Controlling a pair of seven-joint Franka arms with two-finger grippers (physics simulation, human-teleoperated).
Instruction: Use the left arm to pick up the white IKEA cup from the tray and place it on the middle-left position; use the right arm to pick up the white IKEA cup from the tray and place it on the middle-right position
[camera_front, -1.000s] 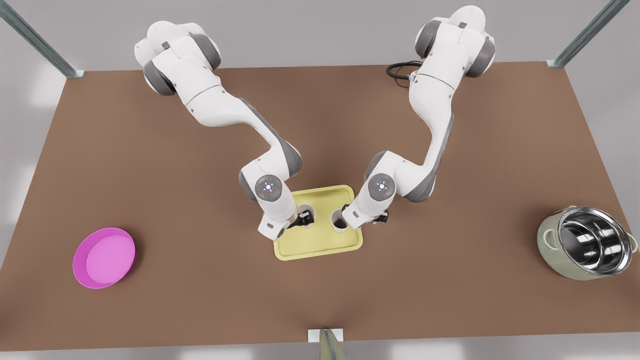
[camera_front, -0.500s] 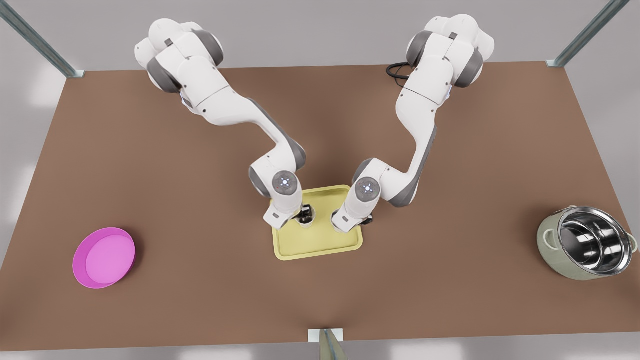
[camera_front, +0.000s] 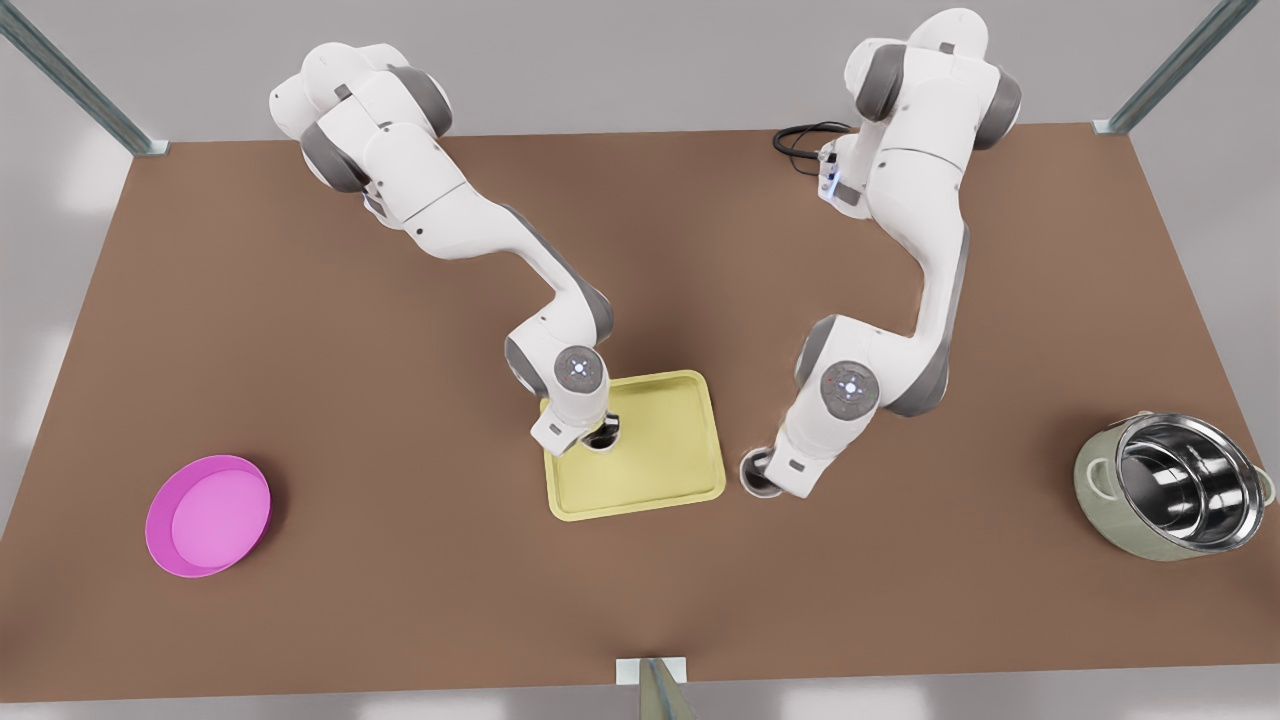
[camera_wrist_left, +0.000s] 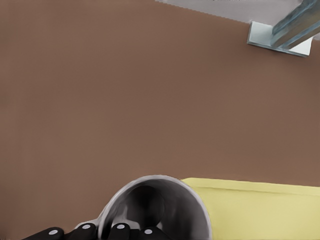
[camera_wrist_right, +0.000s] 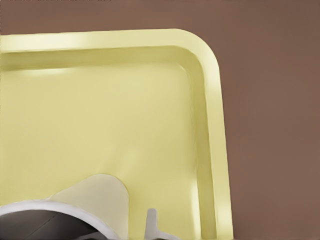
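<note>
Cup (camera_front: 750, 471) in left gripper (camera_front: 768, 480) beside tray (camera_front: 680, 478) — right gripper (camera_front: 601, 436) above; pot (camera_front: 1100, 495) far.

A simulated robot test bench: bare brown table (camera_front: 300, 330), metal frame posts (camera_front: 75, 80), grey backdrop, two mounted arms.

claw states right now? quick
Left claw: shut on the cup, just off the tray.
Right claw: shut on the other cup, over the tray.
</note>
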